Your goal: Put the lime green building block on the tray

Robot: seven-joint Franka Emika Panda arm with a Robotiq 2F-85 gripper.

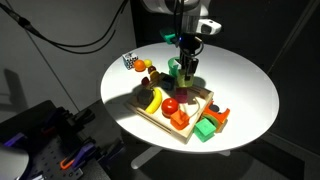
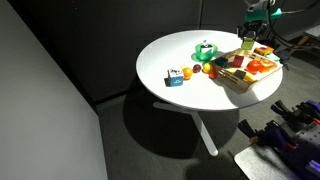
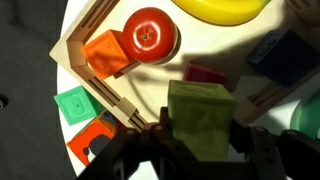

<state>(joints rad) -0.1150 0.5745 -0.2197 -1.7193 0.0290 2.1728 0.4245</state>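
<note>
Lime green building block (image 3: 200, 105) is clamped in the gripper (image 3: 200, 135), apparently suspended above the tray (image 3: 78, 28), near its wooden rim.

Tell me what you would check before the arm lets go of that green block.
1. The fingers clamp the green block: ok.
2. The block hangs over the tray: ok.
3. Bare spot directly beneath it: cannot tell, the block hides it.
4. The apple and orange block lie apart from the fingers: ok.
5. Height above the tray floor: cannot tell.
</note>
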